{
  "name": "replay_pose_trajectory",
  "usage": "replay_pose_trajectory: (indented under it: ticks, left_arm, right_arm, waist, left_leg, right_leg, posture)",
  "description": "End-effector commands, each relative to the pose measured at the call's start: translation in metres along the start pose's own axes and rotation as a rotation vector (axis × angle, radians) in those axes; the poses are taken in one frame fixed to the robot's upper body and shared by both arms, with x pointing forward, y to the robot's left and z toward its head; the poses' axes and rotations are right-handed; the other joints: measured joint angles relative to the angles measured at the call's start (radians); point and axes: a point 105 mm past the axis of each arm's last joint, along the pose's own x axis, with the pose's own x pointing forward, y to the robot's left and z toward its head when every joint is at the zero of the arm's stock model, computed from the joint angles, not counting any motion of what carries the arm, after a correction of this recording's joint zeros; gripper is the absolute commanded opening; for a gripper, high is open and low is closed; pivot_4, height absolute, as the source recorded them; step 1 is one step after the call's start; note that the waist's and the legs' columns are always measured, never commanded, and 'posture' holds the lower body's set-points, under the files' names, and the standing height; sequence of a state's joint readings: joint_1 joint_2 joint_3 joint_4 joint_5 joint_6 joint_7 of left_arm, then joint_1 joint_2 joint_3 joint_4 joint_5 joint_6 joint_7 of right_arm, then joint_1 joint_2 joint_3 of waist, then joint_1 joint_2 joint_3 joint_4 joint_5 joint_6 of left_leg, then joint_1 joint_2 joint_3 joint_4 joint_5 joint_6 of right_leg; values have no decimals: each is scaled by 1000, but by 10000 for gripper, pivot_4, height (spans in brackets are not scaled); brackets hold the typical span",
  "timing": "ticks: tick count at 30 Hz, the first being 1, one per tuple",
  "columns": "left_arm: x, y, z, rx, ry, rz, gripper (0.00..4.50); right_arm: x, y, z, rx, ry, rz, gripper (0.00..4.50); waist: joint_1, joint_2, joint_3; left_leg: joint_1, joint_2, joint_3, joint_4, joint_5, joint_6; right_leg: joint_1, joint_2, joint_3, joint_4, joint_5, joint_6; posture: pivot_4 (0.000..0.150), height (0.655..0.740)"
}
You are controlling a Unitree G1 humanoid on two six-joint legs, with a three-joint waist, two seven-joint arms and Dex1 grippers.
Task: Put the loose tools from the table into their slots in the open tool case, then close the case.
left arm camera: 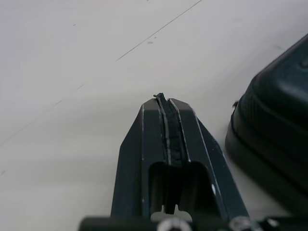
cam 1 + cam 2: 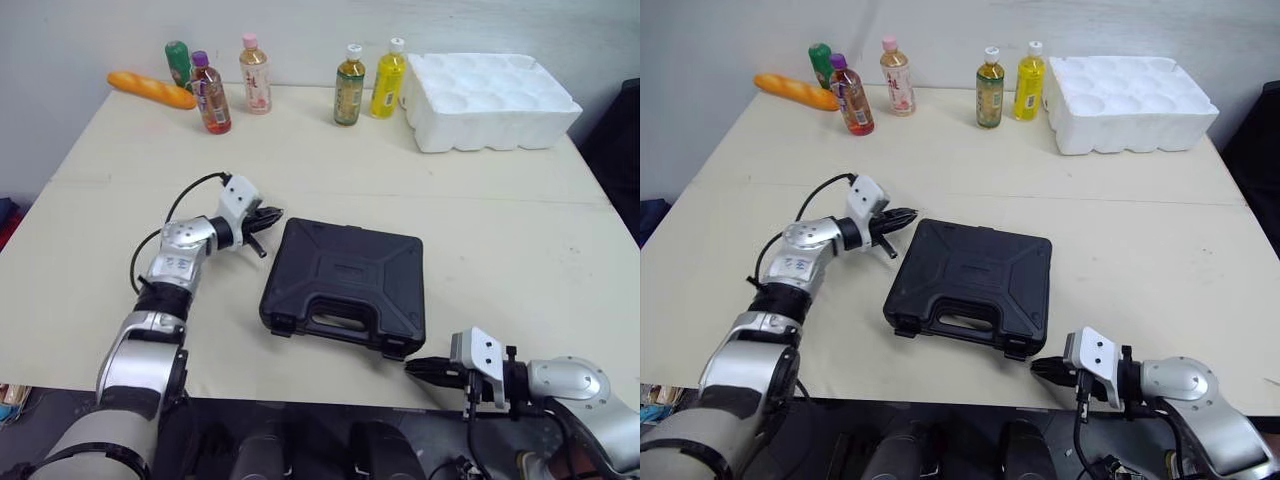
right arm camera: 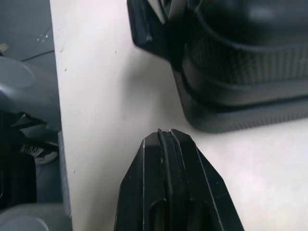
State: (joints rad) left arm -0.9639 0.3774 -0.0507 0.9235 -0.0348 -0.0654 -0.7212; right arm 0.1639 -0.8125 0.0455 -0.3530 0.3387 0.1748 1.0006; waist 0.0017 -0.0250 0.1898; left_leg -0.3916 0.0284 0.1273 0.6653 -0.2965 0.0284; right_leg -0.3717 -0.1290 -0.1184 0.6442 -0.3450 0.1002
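Seen from the head, the black tool case (image 2: 345, 285) is lying shut and flat near the middle of the pale tabletop (image 2: 500, 220), with its handle side facing the robot. The left gripper (image 2: 266, 214) is sitting just beside the case's far left corner. Its two fingers are pressing together with nothing between them. The right gripper (image 2: 424, 368) is hanging at the tabletop's near edge, just beside the case's near right corner, also pinched shut and carrying nothing. Along the far edge a row of bottles (image 2: 349, 85), a bread loaf (image 2: 152, 90) and a white foam tray (image 2: 490, 100) are standing well apart from the case.

In the left wrist view, the fingers (image 1: 144, 144) are meeting tip to tip over bare tabletop. The case's rounded corner is lying close beside them, not touching.

In the right wrist view, the fingers (image 3: 142, 183) are likewise closed and empty. The case's corner is lying just ahead, with a strip of tabletop between.
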Motion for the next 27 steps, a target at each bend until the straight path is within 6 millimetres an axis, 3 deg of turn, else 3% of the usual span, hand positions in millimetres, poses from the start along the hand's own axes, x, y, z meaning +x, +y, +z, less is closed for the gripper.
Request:
replay_pose_trajectory:
  ticks: [1,7,15,19,23,27]
  left_arm:
    - [8,-3,8,44,-5,-26,613]
    - [13,-13,6,30,-13,-78,613]
    - [-2,-21,3,20,-64,-193,613]
    - [-12,-35,3,27,-113,-269,613]
    - [-24,-49,-9,44,-99,-295,613]
    - [-31,-51,-5,-22,-148,-222,613]
  right_arm:
    - [6,3,0,9,-14,0,0]
    - [1,-7,-7,-1,8,-57,0]
    - [-26,-45,-21,-86,108,-200,0]
    - [-42,-68,-30,-134,183,-270,0]
    - [-46,-86,-30,-153,183,-349,0]
    - [-42,-96,-30,-153,173,-403,0]
  waist:
    - [-2,0,0]
    - [-1,-1,0]
    - [-2,-1,0]
    - [-2,-1,0]
    - [-2,-2,-1]
    - [-4,-2,-1]
  left_leg:
    - [0,0,0,0,0,0]
    - [0,0,0,1,0,0]
    - [0,-2,0,1,0,1]
    - [1,-3,-1,1,0,2]
    - [1,-3,-4,3,0,4]
    - [2,-2,-7,3,0,3]
  right_leg:
    - [0,0,0,0,0,0]
    - [0,0,0,0,0,0]
    - [1,-1,0,0,1,1]
    - [3,-2,-1,-1,1,2]
    - [7,-3,-1,-3,1,2]
    - [11,-5,1,-6,2,3]
  posture:
    - [1500,7400]
    - [1500,7400]
    - [1500,7400]
    - [1500,7400]
    - [1500,7400]
    - [1500,7400]
